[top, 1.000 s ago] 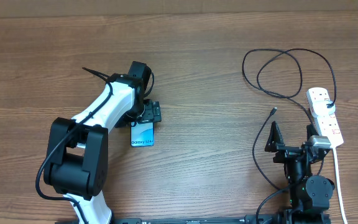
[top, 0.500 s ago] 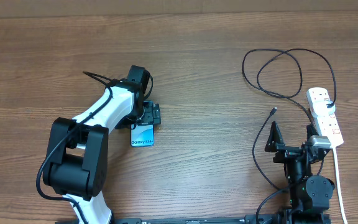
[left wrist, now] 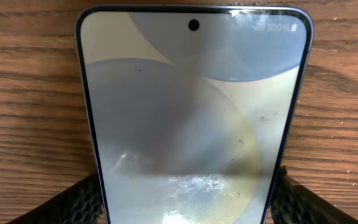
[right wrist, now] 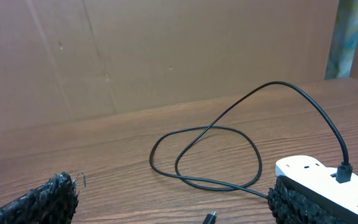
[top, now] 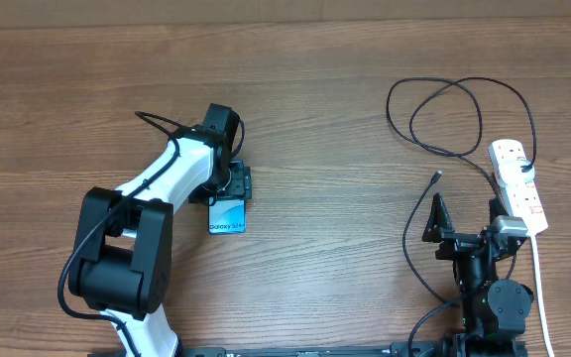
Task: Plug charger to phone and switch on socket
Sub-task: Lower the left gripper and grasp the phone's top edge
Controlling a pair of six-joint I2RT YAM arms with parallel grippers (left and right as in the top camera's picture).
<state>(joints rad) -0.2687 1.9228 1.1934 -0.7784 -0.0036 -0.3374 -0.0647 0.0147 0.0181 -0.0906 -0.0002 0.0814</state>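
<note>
phone (left wrist: 194, 118) between jaws of left hand (left wrist: 188, 200)

The left arm (top: 167, 169) is reaching forward, its left gripper (top: 234, 185) pointing downward with fingers (left wrist: 79, 200) apart, while the right arm (top: 491, 293) is sitting folded, right gripper (top: 464, 215) gaping wide.

A broad stretch of bare table (top: 345, 119) lies between the phone (top: 228, 216) and the charger (right wrist: 277, 83), free for passage; the left gripper (top: 238, 187) straddles the phone, its 2 fingers (left wrist: 73, 202) hard by both edges; the right side is crowded: cable loops ahead of the wide-spread right gripper (top: 464, 216), the socket (top: 518, 183) and its white cord (top: 540, 288) alongside.
</note>
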